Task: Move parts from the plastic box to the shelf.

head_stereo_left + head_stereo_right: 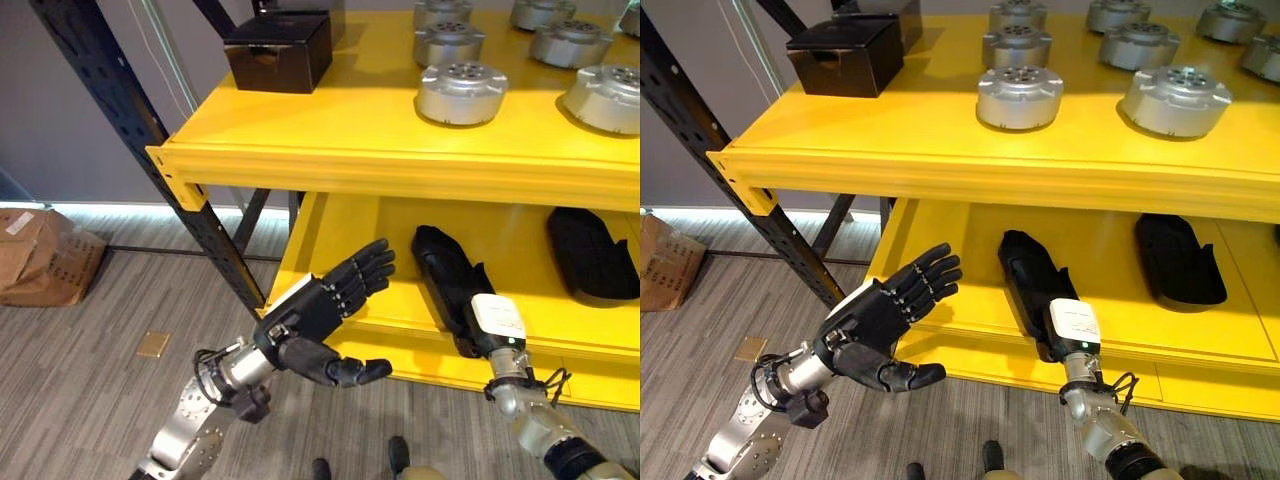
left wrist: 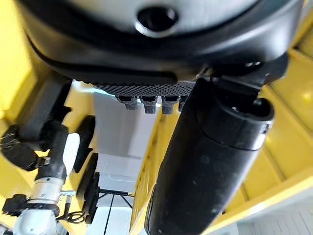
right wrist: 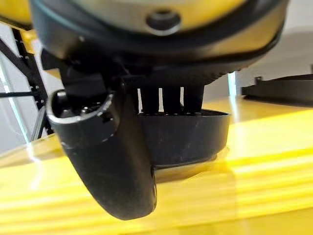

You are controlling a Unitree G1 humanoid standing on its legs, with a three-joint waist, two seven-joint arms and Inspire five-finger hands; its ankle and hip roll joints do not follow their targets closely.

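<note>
A long black part [image 1: 443, 265] lies on the lower board of the yellow shelf [image 1: 380, 160]. My right hand [image 1: 497, 318] sits at its near end, its dark bulk merging with the part. In the right wrist view the hand [image 3: 112, 161] is right up against the black part's rim [image 3: 195, 137]. My left hand [image 1: 320, 310] hovers open in front of the lower board's left end, fingers spread and holding nothing. A second black part [image 1: 592, 252] rests further right on the same board.
Several round silver parts [image 1: 461, 93] and a black box [image 1: 278, 50] stand on the upper board. A black perforated upright [image 1: 130, 110] slants down at the shelf's left. A cardboard box [image 1: 40, 258] sits on the floor at far left.
</note>
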